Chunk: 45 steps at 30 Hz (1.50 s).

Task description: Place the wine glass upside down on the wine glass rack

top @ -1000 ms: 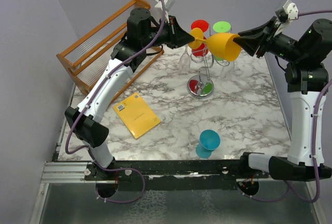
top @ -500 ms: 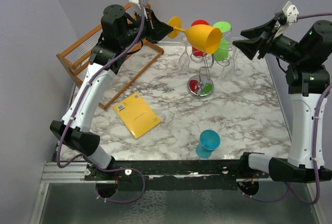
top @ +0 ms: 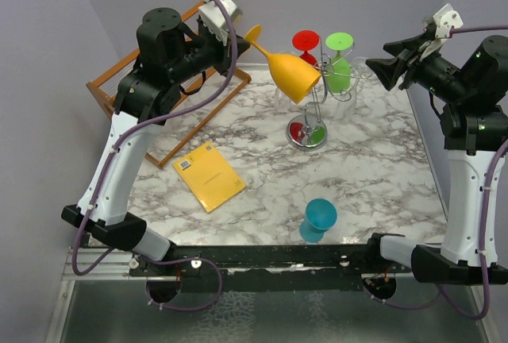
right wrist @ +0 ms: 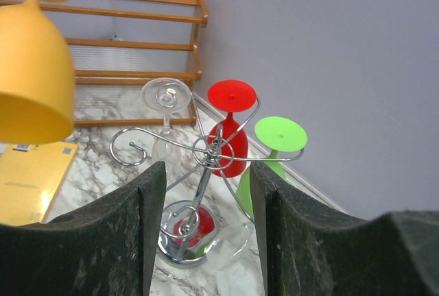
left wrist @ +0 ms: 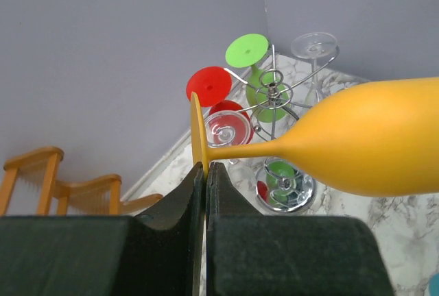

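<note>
A yellow wine glass (top: 295, 79) hangs in the air, tilted with its bowl down and to the right, just left of the top of the wine glass rack (top: 306, 134). My left gripper (top: 238, 44) is shut on the glass's round foot; in the left wrist view the gripper (left wrist: 204, 169) pinches the foot edge-on, and the bowl (left wrist: 370, 142) lies over the rack (left wrist: 288, 185). My right gripper (top: 379, 69) is open and empty to the right of the rack. In the right wrist view the gripper (right wrist: 206, 169) frames the rack (right wrist: 180, 238), with the yellow bowl (right wrist: 31, 77) at upper left.
A red glass (top: 305, 41), a green glass (top: 339, 41) and clear glasses (top: 282, 93) hang upside down on the rack. A slatted wooden rack (top: 151, 73) stands at the back left. A yellow booklet (top: 209, 176) and a teal glass (top: 319, 220) are on the marble table.
My right gripper has let go of the yellow bowl and drawn back right. My left arm has lifted and swung the glass left, and the bowl now tips downward.
</note>
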Available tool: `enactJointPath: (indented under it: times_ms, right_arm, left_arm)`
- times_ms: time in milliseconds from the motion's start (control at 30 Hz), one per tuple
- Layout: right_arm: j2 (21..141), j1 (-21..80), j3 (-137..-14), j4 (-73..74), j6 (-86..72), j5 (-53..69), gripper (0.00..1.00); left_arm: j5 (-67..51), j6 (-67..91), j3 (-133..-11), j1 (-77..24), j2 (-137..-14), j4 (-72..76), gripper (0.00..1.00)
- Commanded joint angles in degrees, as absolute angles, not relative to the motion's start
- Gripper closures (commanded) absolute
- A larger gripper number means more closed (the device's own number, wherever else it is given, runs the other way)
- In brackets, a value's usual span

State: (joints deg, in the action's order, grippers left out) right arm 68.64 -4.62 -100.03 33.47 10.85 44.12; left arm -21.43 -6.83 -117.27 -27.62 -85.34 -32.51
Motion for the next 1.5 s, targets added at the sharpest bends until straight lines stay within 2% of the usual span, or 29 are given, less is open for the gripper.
enactJointPath:
  times_ms: [0, 333, 767, 1000, 1467]
  right_arm:
    - [67.24, -5.14, -100.13, 34.84, 11.87, 40.00, 0.47]
    - [66.89, -5.61, -98.56, 34.19, 11.51, 36.52, 0.47]
    - [66.75, -6.19, -97.23, 34.10, 11.95, 36.59, 0.46]
    - [66.75, -6.58, -96.44, 34.09, 12.19, 36.75, 0.46]
    - [66.76, -6.80, -95.30, 34.06, 12.46, 37.88, 0.45]
  left_arm:
    - [-12.98, -22.28, -123.05, -34.46, -85.47, -38.99, 1.00]
    - [-11.32, -40.09, -130.15, -43.79, -90.80, -47.87, 1.00]
    - [-3.07, -58.55, -133.34, -54.65, -100.61, -51.88, 1.00]
    - [2.23, -61.95, -130.68, -56.82, -103.87, -48.28, 1.00]
    - [14.48, -57.10, -122.06, -57.12, -105.78, -33.26, 1.00]
